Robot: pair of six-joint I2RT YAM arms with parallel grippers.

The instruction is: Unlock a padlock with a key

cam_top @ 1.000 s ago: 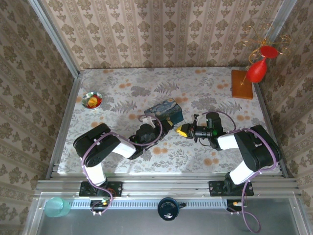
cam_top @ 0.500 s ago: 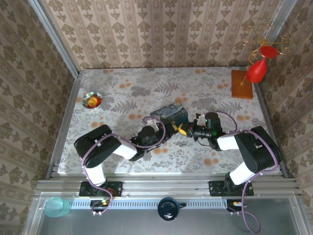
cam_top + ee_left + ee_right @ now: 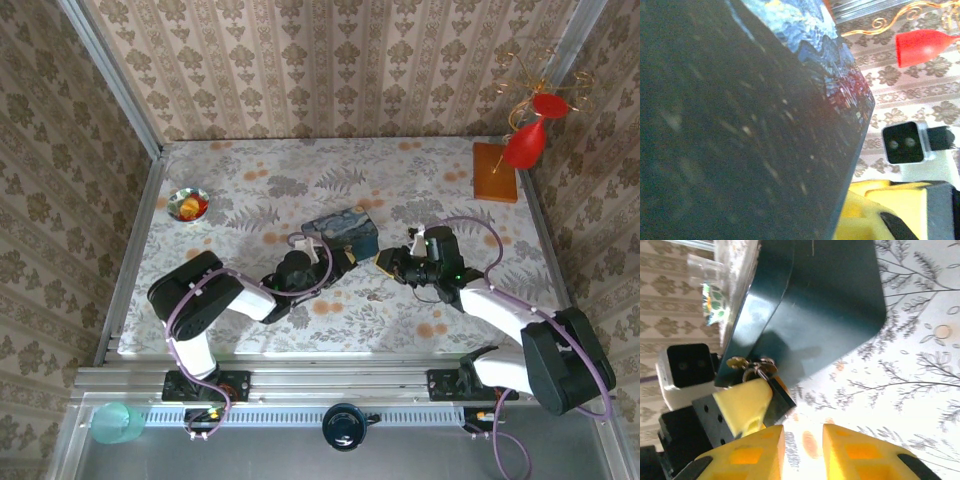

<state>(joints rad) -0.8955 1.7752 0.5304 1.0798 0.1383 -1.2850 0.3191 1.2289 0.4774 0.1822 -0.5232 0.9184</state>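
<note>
Your left gripper (image 3: 343,257) lies low over the floral table (image 3: 250,300), its tip against the near edge of the blue night-sky tin (image 3: 344,227). It is closed on the padlock (image 3: 781,396). In the right wrist view you see one of its yellow fingers (image 3: 742,401) pressed against the small dark lock body, just below the tin's dark side wall. Small metal loops (image 3: 758,368) and a brassy bit stand at the top of the lock, touching or almost touching the tin. A sliver of orange (image 3: 782,384) shows at the lock's upper edge; whether that is the key you cannot tell.

Your right gripper (image 3: 803,431) faces the padlock from the right, near it but not touching. Its two yellow pads stand apart with a narrow gap, and only the patterned table shows between them.

From the left wrist, the tin's dark side takes up most of your view, its painted top showing along the upper edge.

The small shiny bowl (image 3: 188,204) with red and yellow bits sits well apart at the table's left side. A wooden block (image 3: 495,172) with a red ornament (image 3: 525,146) stands in the far right corner.
</note>
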